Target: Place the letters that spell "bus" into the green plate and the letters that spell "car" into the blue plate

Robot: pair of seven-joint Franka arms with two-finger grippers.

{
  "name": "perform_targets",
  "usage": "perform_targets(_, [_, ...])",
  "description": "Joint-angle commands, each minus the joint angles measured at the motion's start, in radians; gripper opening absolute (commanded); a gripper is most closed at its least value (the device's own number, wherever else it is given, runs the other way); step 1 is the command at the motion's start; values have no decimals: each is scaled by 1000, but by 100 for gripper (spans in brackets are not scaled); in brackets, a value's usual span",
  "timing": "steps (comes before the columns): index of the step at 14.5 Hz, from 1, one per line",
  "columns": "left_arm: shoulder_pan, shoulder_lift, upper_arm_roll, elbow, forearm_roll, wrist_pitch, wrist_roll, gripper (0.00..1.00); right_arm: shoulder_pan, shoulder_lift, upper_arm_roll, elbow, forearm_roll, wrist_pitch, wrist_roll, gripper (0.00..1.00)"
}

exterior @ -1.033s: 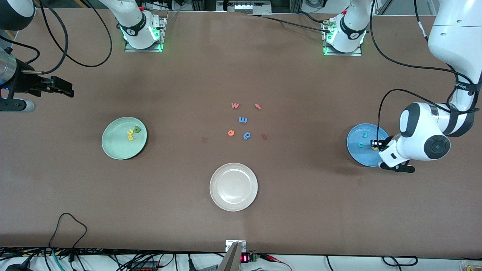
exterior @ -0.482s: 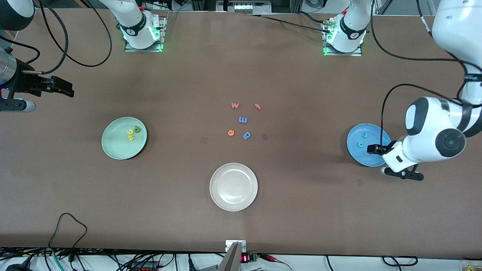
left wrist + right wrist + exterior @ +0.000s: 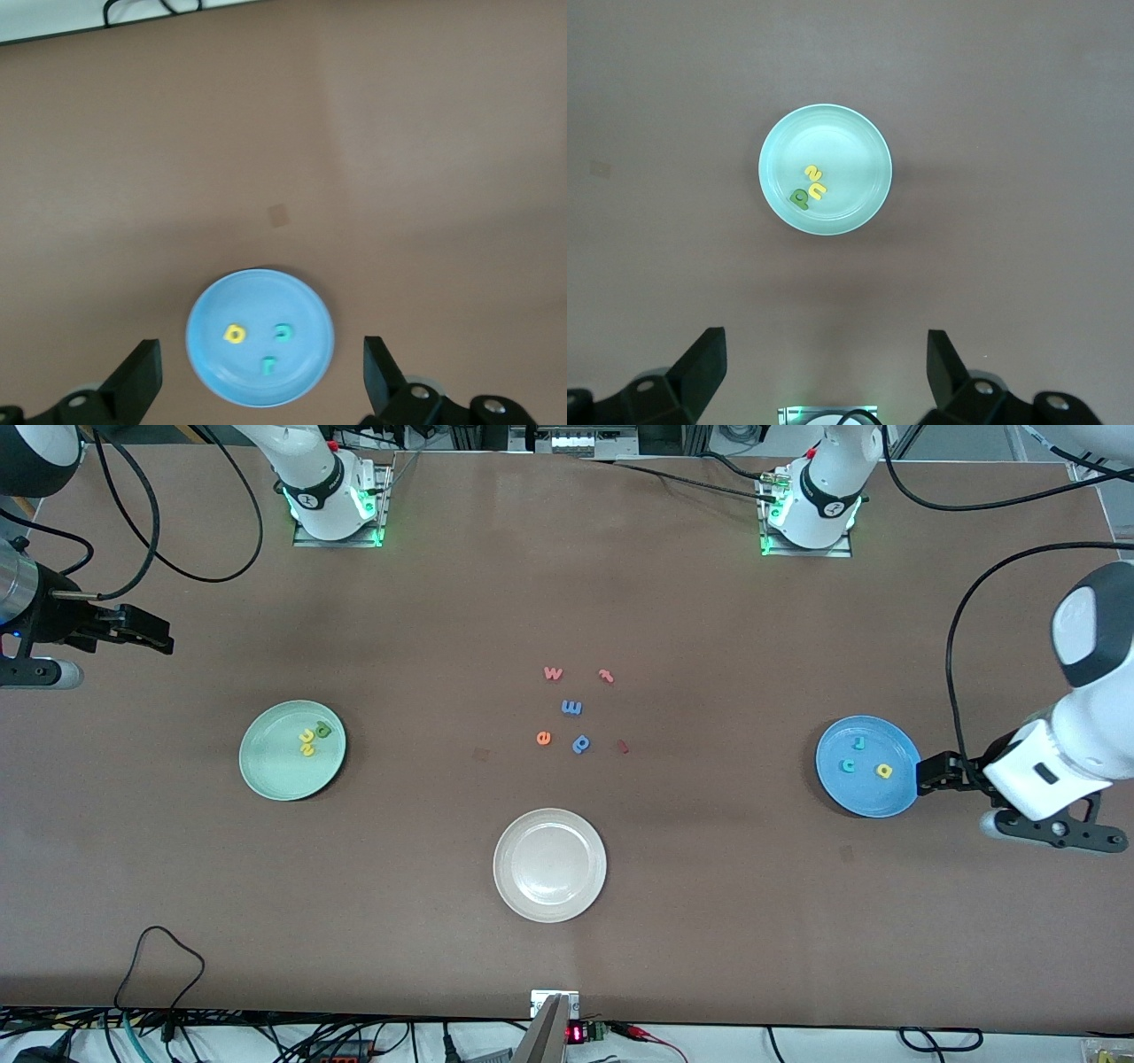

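Observation:
The blue plate (image 3: 866,797) lies toward the left arm's end of the table. In it are a teal r (image 3: 858,740), a teal c (image 3: 848,765) and a yellow a (image 3: 883,771). My left gripper (image 3: 926,775) hangs open and empty high above the table. The left wrist view looks down on the blue plate (image 3: 306,305) between the left gripper's (image 3: 261,354) spread fingers. The green plate (image 3: 275,779) holds a green b (image 3: 323,731) and the yellow u and s (image 3: 307,743). My right gripper (image 3: 151,638) waits open over the right arm's end of the table, and its wrist view shows the green plate (image 3: 846,133).
A cream-white plate (image 3: 549,903) sits nearest the front camera at mid-table. Farther from that camera, loose letters lie in a cluster: a pink w (image 3: 553,673), a blue m (image 3: 571,708), an orange e (image 3: 543,737) and a blue p (image 3: 581,743). A cable loop (image 3: 159,957) lies near the front edge.
My left gripper opened and pulled up and away from over the blue plate toward the left arm's end, leaving the yellow a in the plate. The right arm stayed still.

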Motion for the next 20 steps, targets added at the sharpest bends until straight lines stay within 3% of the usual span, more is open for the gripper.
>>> perform_targets(1, [-133,-41,207,19,-95,-24,2,100,-9,-20,5,-21,9,18,13,100])
perform_targets(3, [-255,-78,395,14,-193,-36,-1,100,-11,-20,7,-21,18,18,16,100])
perform_targets(4, [-281,-95,431,7,-209,-59,-1,100,-13,-20,5,-21,38,18,16,100])
perform_targets(6, [-289,-169,434,-57,-195,-107,-49,100,-19,-20,5,-21,41,18,16,100])
perform_targets(9, [-292,-207,425,-95,-194,-140,-72,100,-17,-20,7,-19,41,18,15,100])
perform_targets(14, [-292,-369,420,-324,-194,-58,-70,100,-17,-20,7,-18,38,18,15,100])
perform_targets(20, [-291,-405,420,-363,-182,-94,-52,100,-19,-20,7,-18,37,17,15,100])
